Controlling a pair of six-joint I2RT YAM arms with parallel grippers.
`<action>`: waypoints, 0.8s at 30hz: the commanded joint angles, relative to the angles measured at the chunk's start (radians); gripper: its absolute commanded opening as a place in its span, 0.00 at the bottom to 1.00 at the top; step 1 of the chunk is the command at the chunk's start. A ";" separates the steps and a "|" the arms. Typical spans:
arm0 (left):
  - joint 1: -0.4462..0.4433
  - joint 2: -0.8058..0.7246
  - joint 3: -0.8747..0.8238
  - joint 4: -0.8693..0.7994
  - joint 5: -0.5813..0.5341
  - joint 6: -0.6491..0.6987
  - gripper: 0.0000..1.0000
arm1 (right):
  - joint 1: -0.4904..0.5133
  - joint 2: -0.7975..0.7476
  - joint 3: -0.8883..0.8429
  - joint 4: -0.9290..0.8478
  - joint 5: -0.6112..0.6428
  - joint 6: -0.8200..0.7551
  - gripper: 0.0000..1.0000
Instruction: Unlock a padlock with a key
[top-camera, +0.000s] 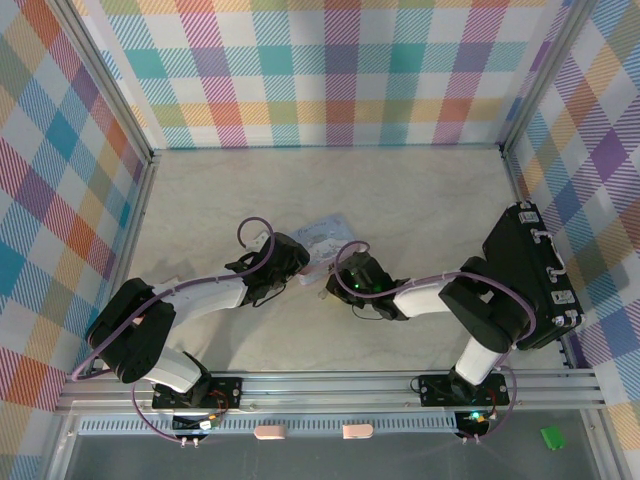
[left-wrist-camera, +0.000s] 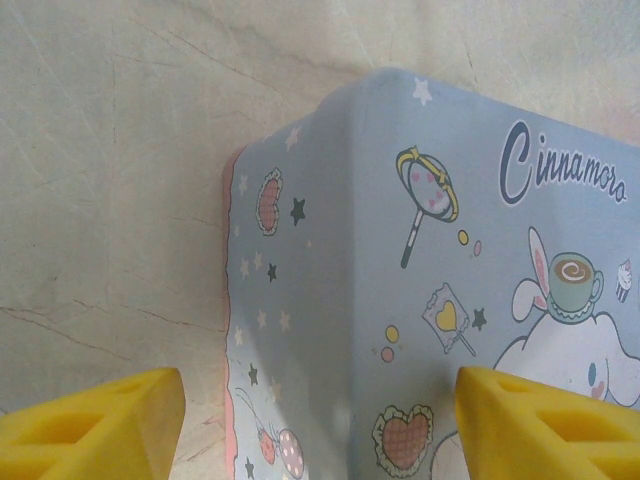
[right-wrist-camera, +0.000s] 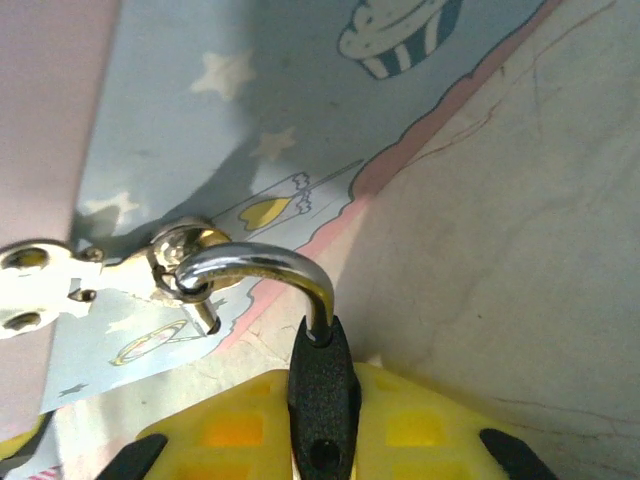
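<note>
Right wrist: padlock (right-wrist-camera: 320, 385) pinched at the tin's (right-wrist-camera: 200, 120) hasp (right-wrist-camera: 60, 280)

Right gripper (right-wrist-camera: 320, 440) clamps the black padlock at the Cinnamoroll tin's near edge, likely unhooking it from the hasp. Its silver shackle (right-wrist-camera: 262, 262) hooks through the hasp. Left gripper (left-wrist-camera: 320, 420), fingers spread, straddles the tin's corner, probably bracing it.

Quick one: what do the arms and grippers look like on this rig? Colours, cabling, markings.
Both the left arm and right arm have black joint housings and white links, each trailed by a looping lilac cable. Green lights glow on the right arm's wrist and base. The left gripper and right gripper have yellow fingers with moulded pockets.
</note>
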 joint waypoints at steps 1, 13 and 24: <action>-0.006 -0.002 -0.018 -0.093 -0.002 0.000 0.70 | -0.023 0.032 -0.052 0.052 -0.052 0.081 0.14; -0.007 0.010 -0.015 -0.093 0.009 -0.001 0.69 | -0.054 0.061 -0.122 0.321 -0.069 0.142 0.11; -0.006 0.019 -0.010 -0.089 0.014 -0.002 0.69 | -0.090 0.007 -0.117 0.345 -0.098 0.149 0.09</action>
